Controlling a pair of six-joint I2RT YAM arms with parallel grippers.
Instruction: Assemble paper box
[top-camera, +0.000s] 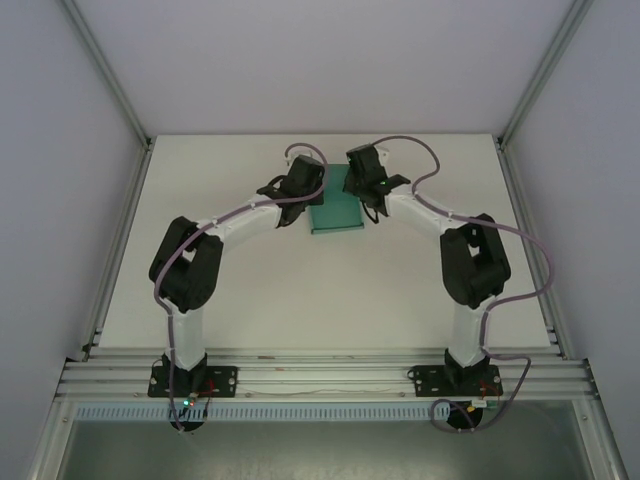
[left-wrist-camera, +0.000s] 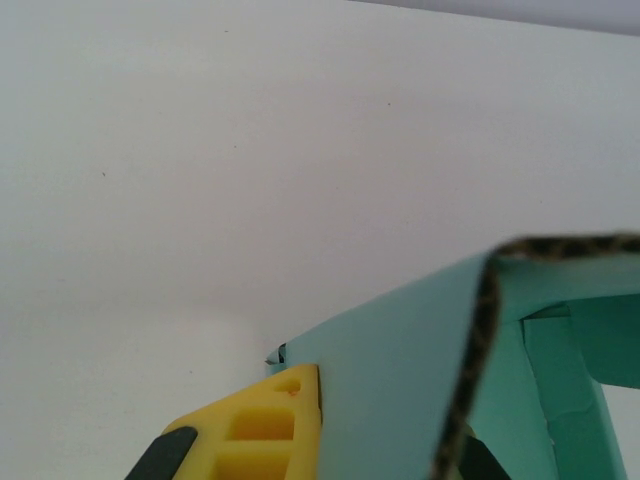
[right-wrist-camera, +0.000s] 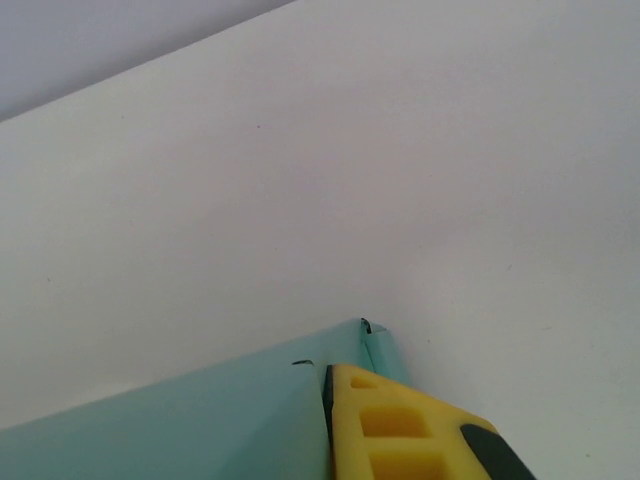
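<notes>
I see the paper box (top-camera: 336, 214) half-formed at the desk's (top-camera: 300, 290) far middle, my left claw (top-camera: 314, 192) and right claw (top-camera: 364, 196) each pinching a raised side wall; I judge the tucking and closing remain.

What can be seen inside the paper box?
Inside the paper box, the left wrist view shows its own teal folded flaps and no contents; its near wall hides the rest of the interior.
</notes>
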